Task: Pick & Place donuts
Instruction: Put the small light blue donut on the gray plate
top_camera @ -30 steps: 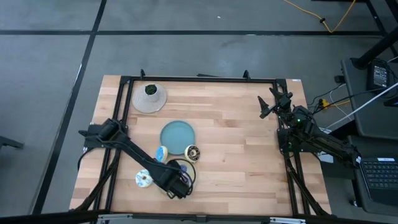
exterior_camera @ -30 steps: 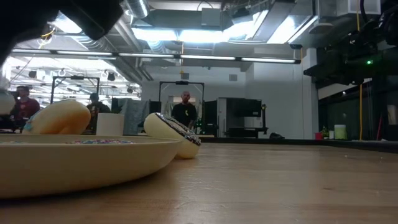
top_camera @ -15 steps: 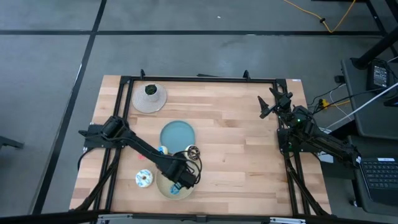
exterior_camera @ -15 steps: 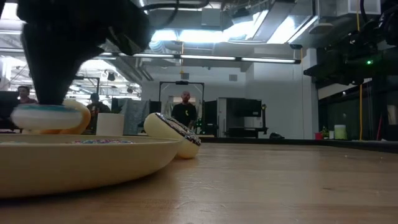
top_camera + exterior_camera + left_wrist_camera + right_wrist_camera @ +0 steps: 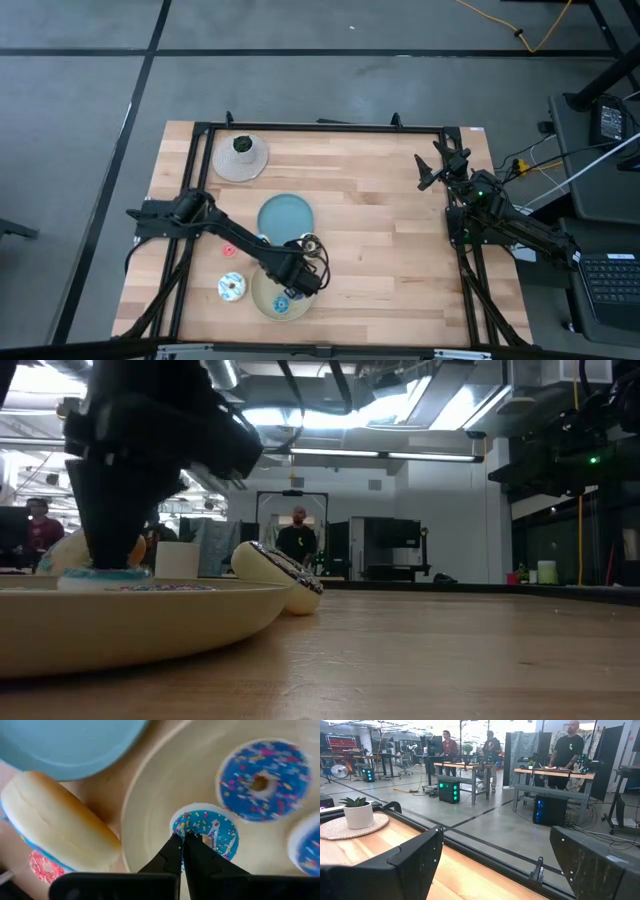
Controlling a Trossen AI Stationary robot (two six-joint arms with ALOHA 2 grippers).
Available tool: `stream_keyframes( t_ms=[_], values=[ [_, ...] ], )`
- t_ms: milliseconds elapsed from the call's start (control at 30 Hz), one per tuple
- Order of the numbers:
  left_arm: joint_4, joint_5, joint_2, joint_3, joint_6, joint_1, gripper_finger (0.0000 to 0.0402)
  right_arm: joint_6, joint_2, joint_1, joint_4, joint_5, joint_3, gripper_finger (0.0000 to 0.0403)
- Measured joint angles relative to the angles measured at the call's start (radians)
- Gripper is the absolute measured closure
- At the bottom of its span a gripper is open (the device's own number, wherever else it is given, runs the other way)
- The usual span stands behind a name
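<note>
Pincer of the left arm is down over the beige plate, its two dark fingers pressed together with their tips pinching the near edge of a small blue sprinkled donut that lies on the plate. Just beside that donut on the same plate sits a larger blue sprinkled donut, and the edge of a third blue one shows a little farther along the plate. Off the plate's rim, on the tabletop, a pale donut with a blue underside leans close against the plate, and a small pink donut lies beyond it. From overhead, a white-sprinkled donut rests near the beige plate on the side toward the left arm's base, and a chocolate-brown donut sits between the beige plate and the blue plate. Well away from the beige plate, at the far corner of the tabletop, a small potted plant stands on a round mat. At the opposite edge of the tabletop the right pincer waits with fingers spread wide. People stand at benches in the room beyond.
</note>
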Motion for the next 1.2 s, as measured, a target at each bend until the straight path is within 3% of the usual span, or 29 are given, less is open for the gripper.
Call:
stream_keyframes(
  t_ms=[300,1200],
  values=[
    [-0.002,-0.005,0.012,-0.001,0.009,0.004,0.0389,0.000,0.000,0.000,0.000,0.000,0.000,0.0038],
    [-0.003,-0.008,0.012,-0.001,0.024,0.009,0.0256,0.000,0.000,0.000,0.000,0.000,0.000,0.0038]
  ],
)
